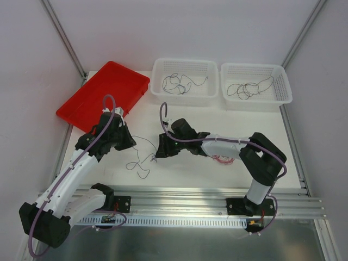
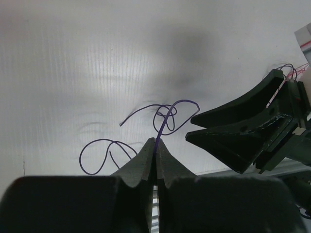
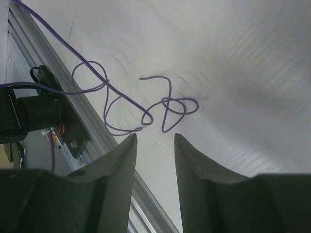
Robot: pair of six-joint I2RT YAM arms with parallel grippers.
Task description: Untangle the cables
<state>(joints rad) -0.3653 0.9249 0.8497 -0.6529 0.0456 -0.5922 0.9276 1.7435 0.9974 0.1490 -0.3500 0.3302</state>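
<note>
Item: left gripper (image 2: 155, 141), near-left on the table (image 1: 190, 171). Jaws were closed partway along the purple cable (image 2: 167, 112), presumably to anchor it while the tangle was worked.
Item: right gripper (image 3: 154, 138), just right of it. Jaws stood apart and empty above the cable's loops, likely positioned to take one.
Item: red-pink wires (image 1: 223, 159), under the right arm.
Item: left basket (image 1: 185, 61) and right basket (image 1: 253, 66), far edge. Each held dark wires (image 1: 179, 82), possibly already sorted, though too fine to judge.
Item: red tray (image 1: 103, 95), far left.
</note>
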